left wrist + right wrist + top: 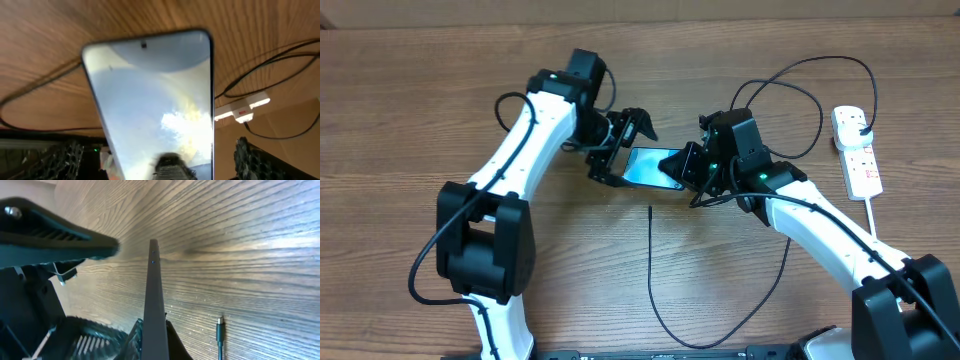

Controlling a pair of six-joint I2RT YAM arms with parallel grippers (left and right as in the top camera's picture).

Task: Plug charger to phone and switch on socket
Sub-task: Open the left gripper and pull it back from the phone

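Surface: brown wood-grain table [440, 80], with a paler strip along its far edge.
Phone [648, 167]: mid-table, screen lit, between both claws.
Right gripper [686, 168]: clamped tight on the phone's right end.
Left gripper [618, 150]: jaws spread wide about the phone's left end, gripping nothing.
Charger [651, 250]: connector tip lies loose on the table, just nearside of the phone.
Socket [858, 150]: by the table's right edge.

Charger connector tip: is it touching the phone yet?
Apart. The right wrist view shows the connector tip lying on the table, with bare wood between it and the edge-on phone.
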